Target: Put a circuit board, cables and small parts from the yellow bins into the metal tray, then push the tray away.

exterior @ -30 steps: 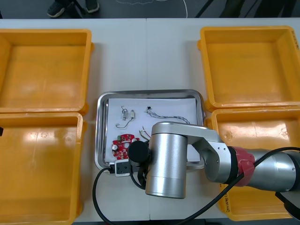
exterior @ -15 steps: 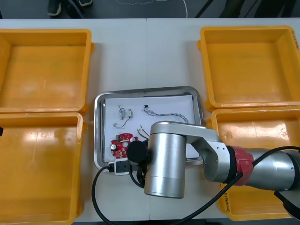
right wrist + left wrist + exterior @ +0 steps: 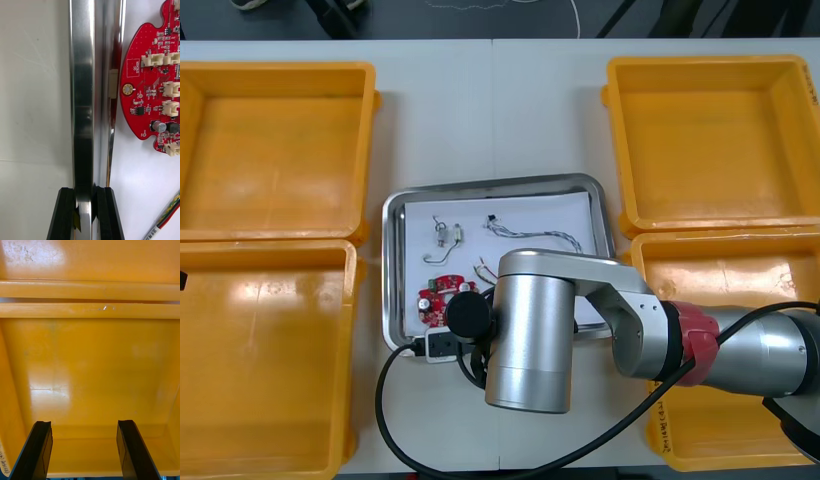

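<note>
Pinching the near rim of the metal tray (image 3: pixel 492 183) with the right pincer (image 3: pixel 83 191), one black finger on each side of the steel lip. Sitting mid-worktop (image 3: pixel 490 100), between the yellow bins (image 3: pixel 275 130). Inside, on the white liner: red circuit board (image 3: pixel 153 75) just beyond the gripped rim, red and yellow cable (image 3: pixel 169 215) beside it, small metal parts (image 3: pixel 446 236) and a thin cable (image 3: pixel 535 235) farther in. Over to the left pincer (image 3: pixel 83 423): spread wide above one bin's floor, holding nothing.
</note>
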Controlling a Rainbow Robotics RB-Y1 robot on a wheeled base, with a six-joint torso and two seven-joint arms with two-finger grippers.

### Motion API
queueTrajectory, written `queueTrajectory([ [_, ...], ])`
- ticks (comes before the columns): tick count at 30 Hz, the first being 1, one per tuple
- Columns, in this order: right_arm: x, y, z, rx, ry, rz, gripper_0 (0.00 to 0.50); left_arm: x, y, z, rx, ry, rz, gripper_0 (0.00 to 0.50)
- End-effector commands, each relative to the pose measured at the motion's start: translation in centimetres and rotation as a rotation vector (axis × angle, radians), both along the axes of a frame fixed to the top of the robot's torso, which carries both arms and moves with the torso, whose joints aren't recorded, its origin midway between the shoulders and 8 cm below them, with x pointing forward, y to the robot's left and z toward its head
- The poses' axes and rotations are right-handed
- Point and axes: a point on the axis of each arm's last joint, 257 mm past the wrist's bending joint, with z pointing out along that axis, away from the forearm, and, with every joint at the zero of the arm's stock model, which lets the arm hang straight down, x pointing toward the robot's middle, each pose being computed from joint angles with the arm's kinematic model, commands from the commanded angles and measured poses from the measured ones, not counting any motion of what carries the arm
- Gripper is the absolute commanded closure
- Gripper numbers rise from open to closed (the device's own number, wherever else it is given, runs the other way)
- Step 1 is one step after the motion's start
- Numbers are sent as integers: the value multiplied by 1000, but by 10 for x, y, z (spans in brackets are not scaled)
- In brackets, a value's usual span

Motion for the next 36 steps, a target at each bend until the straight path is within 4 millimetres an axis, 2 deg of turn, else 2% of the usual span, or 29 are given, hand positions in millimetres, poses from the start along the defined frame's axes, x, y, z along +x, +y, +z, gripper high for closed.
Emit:
queueTrajectory([
  [1,19,17,34,34,-59,12,500,-4,4,1,10,-12,-3,0],
  [7,36,18,48,40,-82,-13,500,-4,4,1,10,-12,-3,0],
  [19,74,33,73,39,-122,-50,500,-4,4,1,10,-12,-3,0],
  [36,120,24,105,-4,-170,-65,500,-4,4,1,10,-12,-3,0],
])
